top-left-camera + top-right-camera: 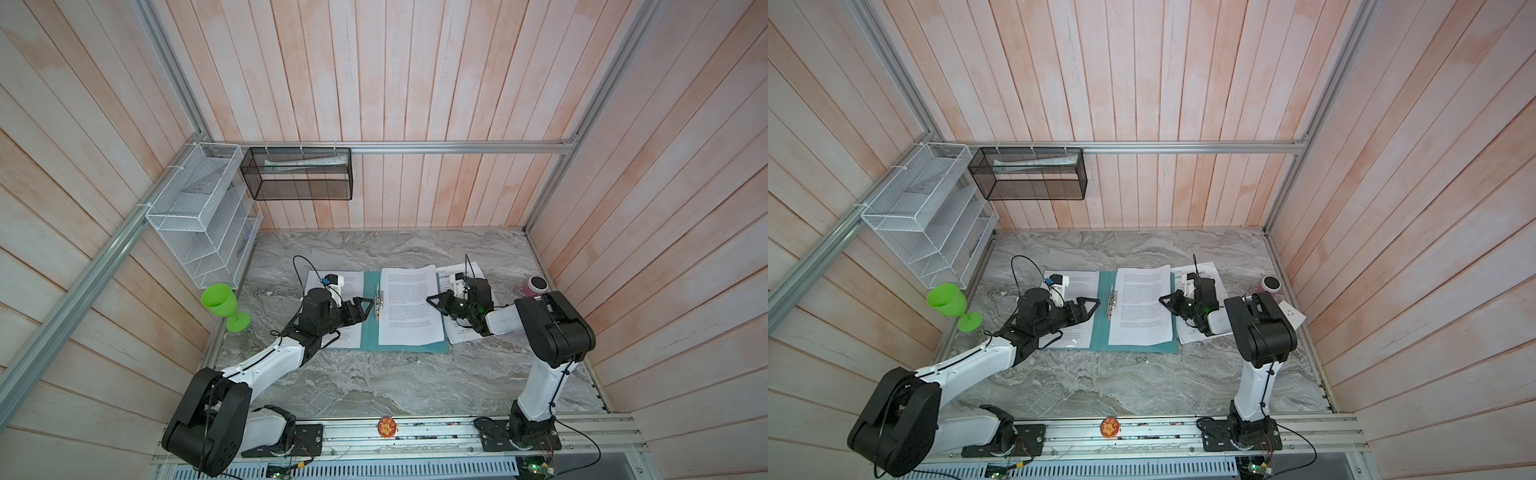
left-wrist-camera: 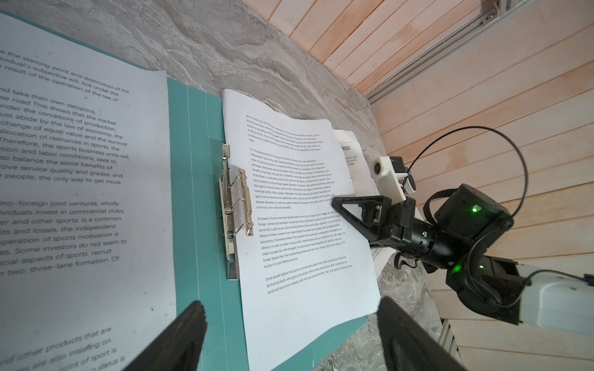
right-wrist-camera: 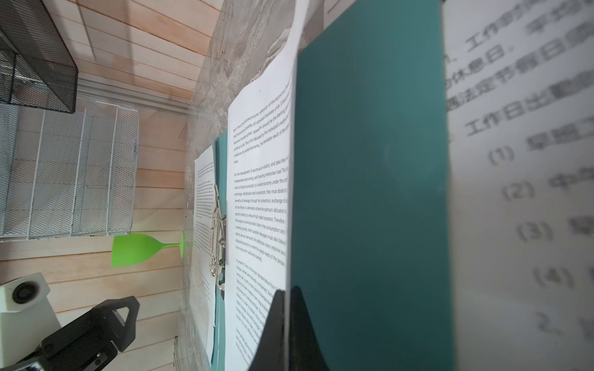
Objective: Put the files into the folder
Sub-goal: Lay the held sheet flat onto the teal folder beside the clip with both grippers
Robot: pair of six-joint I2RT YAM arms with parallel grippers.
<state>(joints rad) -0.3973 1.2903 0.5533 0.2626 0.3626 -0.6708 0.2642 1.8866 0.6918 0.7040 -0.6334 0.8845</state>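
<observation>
Progress judged as partial. Found the folder (image 1: 371, 338) lying open and flat at the centre of both top views, on the marble table (image 1: 374, 382), with the metal clip (image 1: 379, 301) along its spine. Noted one printed sheet (image 1: 409, 307) already over the right half of the folder, its left edge just beside the clip; could not tell whether tucked under. Saw the right gripper (image 1: 432, 300) pinched together on the right edge of that sheet, the edge lifted off the teal cover in the right wrist view. Saw the left gripper (image 1: 365, 309) with jaws wide apart and empty, hovering over the spine just left of the clip. Counted two more of the files seemingly not filed: a left sheet (image 1: 351, 332) beside the spine, partly under the left arm, and a right sheet (image 1: 451, 274) just right of the folder, partly under the right arm. Judged as left to do: settling the held sheet, bringing in the other two, closing the cover.
</observation>
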